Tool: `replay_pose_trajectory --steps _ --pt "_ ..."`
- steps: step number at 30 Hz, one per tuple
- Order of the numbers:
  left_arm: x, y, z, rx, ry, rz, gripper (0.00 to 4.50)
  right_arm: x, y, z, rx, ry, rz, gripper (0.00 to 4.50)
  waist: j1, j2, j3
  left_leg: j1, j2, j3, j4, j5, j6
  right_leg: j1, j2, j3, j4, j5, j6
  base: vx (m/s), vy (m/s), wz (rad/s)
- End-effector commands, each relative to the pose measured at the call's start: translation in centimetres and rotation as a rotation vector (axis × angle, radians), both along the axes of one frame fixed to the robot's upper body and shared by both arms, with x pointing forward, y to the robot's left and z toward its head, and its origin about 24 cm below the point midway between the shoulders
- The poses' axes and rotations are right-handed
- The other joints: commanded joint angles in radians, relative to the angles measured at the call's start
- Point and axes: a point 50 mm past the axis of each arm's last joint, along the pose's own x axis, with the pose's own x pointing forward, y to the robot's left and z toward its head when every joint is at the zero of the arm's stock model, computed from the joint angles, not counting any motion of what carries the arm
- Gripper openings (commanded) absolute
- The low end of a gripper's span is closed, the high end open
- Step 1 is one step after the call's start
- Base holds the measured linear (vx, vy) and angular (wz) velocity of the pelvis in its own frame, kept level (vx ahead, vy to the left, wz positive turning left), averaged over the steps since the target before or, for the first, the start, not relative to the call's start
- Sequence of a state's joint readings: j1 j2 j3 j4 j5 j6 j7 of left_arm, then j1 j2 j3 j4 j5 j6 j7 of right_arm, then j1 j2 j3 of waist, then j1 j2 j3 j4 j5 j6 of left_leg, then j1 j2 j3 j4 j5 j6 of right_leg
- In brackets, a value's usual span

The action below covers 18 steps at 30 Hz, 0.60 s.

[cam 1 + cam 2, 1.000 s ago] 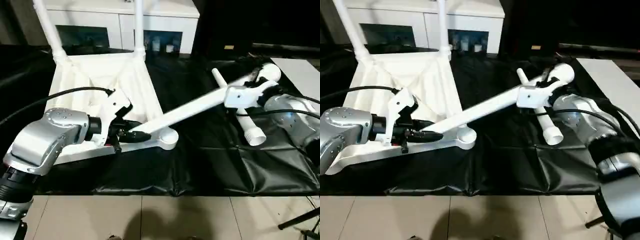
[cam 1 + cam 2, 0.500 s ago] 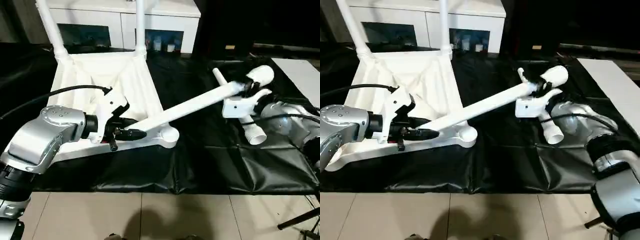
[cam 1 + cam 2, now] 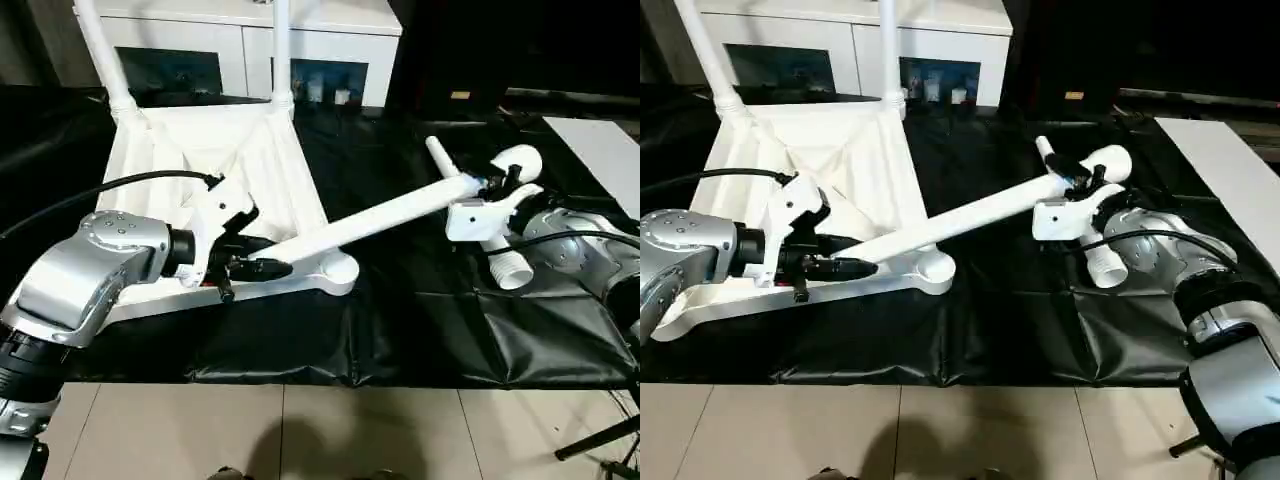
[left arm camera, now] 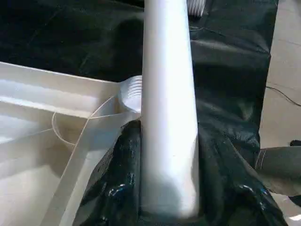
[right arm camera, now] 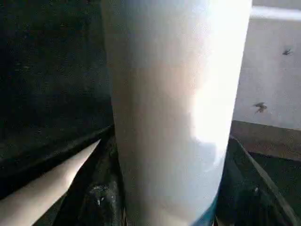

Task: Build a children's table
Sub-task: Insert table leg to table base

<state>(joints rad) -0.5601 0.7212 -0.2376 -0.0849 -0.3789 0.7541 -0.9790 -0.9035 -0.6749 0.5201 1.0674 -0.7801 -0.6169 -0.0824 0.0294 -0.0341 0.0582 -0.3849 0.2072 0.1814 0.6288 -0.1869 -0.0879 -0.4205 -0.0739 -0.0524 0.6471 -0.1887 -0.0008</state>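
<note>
The children's table tabletop lies underside up on the black sheet, left of centre. Two white legs stand upright in its far corners. A third leg slants past the near right corner socket up to the right. My left gripper is shut on this leg at its near end. My right gripper is shut on the same leg near its far end, black fingers against both sides. Another leg lies loose on the sheet under that end.
A white cabinet with glass doors stands behind the tabletop. A flat white board lies at the far right. The black sheet ends at a pale tiled floor in front, with a thin black stand leg at the lower right.
My right gripper has closed from wide open onto the slanted leg near its far end, which has sunk a little. The left gripper keeps its hold on the leg's near end.
</note>
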Motion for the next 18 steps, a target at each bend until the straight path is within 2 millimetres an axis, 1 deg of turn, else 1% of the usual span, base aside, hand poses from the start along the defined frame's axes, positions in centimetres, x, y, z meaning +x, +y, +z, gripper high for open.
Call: replay_pose_trajectory --steps 1,2,3,4,5,6,8,9,11,13,14,15,16,17,18 --pt "0.9 0.3 1.7 0.004 -0.107 0.035 2.07 0.2 0.3 0.6 0.032 -0.002 0.007 1.86 -0.004 -0.002 -0.07 0.008 0.0 0.007 -0.06 -0.193 -0.003 0.058 -0.027 0.037 -0.064 -0.13 -0.195 0.0 0.0 0.0" --pt "1.1 0.4 1.9 -0.009 -0.118 0.045 2.07 0.2 0.2 0.5 0.034 0.001 0.004 1.86 -0.005 0.0 -0.071 0.009 0.0 0.008 -0.06 -0.199 -0.004 0.057 -0.026 0.037 -0.064 -0.134 -0.196 0.0 0.0 0.0" --pt "1.3 0.4 2.2 -0.03 -0.133 0.063 2.16 0.2 0.2 0.4 0.035 0.005 0.0 1.85 -0.005 -0.001 -0.071 0.01 -0.001 0.009 -0.059 -0.202 -0.005 0.056 -0.025 0.037 -0.064 -0.134 -0.197 0.0 0.0 0.0" --pt "1.5 0.5 2.5 -0.052 -0.142 0.078 2.34 0.2 0.2 0.3 0.036 0.008 -0.004 1.85 -0.003 0.0 -0.072 0.011 -0.001 0.007 -0.06 -0.203 -0.005 0.058 -0.027 0.037 -0.064 -0.138 -0.197 0.0 0.0 0.0" --pt "1.6 0.5 2.6 -0.056 -0.144 0.082 2.34 0.2 0.2 0.3 0.037 0.009 -0.005 1.85 -0.003 0.0 -0.072 0.011 -0.001 0.007 -0.06 -0.203 -0.005 0.058 -0.027 0.037 -0.064 -0.138 -0.197 0.0 0.0 0.0" --pt "1.6 0.8 3.1 -0.065 -0.166 0.087 2.55 0.2 0.1 0.2 0.046 0.02 -0.014 1.84 -0.004 -0.001 -0.07 0.009 0.0 0.006 -0.06 -0.21 -0.007 0.057 -0.028 0.036 -0.065 -0.146 -0.196 0.0 0.0 0.0" --pt "1.9 1.4 3.8 -0.091 -0.193 0.106 2.55 0.2 -0.2 0.2 0.062 0.024 -0.033 1.84 -0.003 0.001 -0.071 0.01 0.001 0.006 -0.06 -0.208 -0.007 0.057 -0.028 0.037 -0.063 -0.14 -0.198 0.0 0.0 0.0" --pt "2.0 1.8 4.1 -0.097 -0.205 0.12 2.66 0.2 -0.4 0.2 0.074 0.031 -0.049 1.84 -0.004 -0.001 -0.072 0.008 -0.001 0.006 -0.06 -0.204 -0.006 0.058 -0.027 0.037 -0.063 -0.133 -0.199 0.0 0.0 0.0" --pt "2.5 3.7 5.5 -0.173 -0.263 0.211 3.01 0.3 -1.2 0.1 0.141 0.066 -0.106 1.84 -0.005 0.0 -0.073 0.007 -0.001 0.006 -0.059 -0.205 -0.001 0.059 -0.027 0.038 -0.062 -0.12 -0.203 0.0 0.0 0.0" --pt "2.9 5.0 6.4 -0.256 -0.312 0.276 3.04 0.3 -1.4 0.2 0.197 0.085 -0.128 1.84 -0.005 0.003 -0.075 0.008 -0.002 0.007 -0.058 -0.202 0.006 0.059 -0.026 0.037 -0.061 -0.094 -0.214 0.0 0.0 0.0" --pt "2.9 5.0 6.4 -0.256 -0.312 0.276 3.07 0.3 -1.4 0.2 0.197 0.085 -0.128 1.84 -0.004 0.004 -0.074 0.009 -0.001 0.005 -0.059 -0.205 0.009 0.059 -0.026 0.037 -0.06 -0.088 -0.221 0.0 0.0 0.0" --pt "3.2 6.0 7.0 -0.319 -0.339 0.337 3.07 0.3 -1.4 0.4 0.255 0.105 -0.129 1.84 -0.004 0.004 -0.073 0.01 0.001 0.005 -0.059 -0.204 0.008 0.059 -0.026 0.036 -0.06 -0.085 -0.223 0.0 0.0 0.0" --pt "3.6 7.1 7.6 -0.391 -0.369 0.414 3.07 0.3 -1.2 0.7 0.324 0.131 -0.115 1.84 -0.004 0.005 -0.075 0.012 -0.001 0.008 -0.058 -0.224 0.018 0.059 -0.026 0.037 -0.06 -0.083 -0.233 0.0 0.0 0.0" --pt "3.8 7.5 7.7 -0.421 -0.377 0.452 3.07 0.3 -1.1 0.8 0.352 0.139 -0.104 1.84 -0.004 0.005 -0.075 0.012 -0.001 0.008 -0.058 -0.224 0.018 0.059 -0.026 0.037 -0.06 -0.083 -0.233 0.0 0.0 0.0" --pt "4.3 8.7 8.0 -0.514 -0.391 0.587 3.07 0.4 -0.5 1.2 0.508 0.182 -0.085 1.84 -0.005 0.004 -0.074 0.011 0.0 0.008 -0.058 -0.236 0.026 0.06 -0.025 0.036 -0.06 -0.082 -0.239 0.0 0.0 0.0"
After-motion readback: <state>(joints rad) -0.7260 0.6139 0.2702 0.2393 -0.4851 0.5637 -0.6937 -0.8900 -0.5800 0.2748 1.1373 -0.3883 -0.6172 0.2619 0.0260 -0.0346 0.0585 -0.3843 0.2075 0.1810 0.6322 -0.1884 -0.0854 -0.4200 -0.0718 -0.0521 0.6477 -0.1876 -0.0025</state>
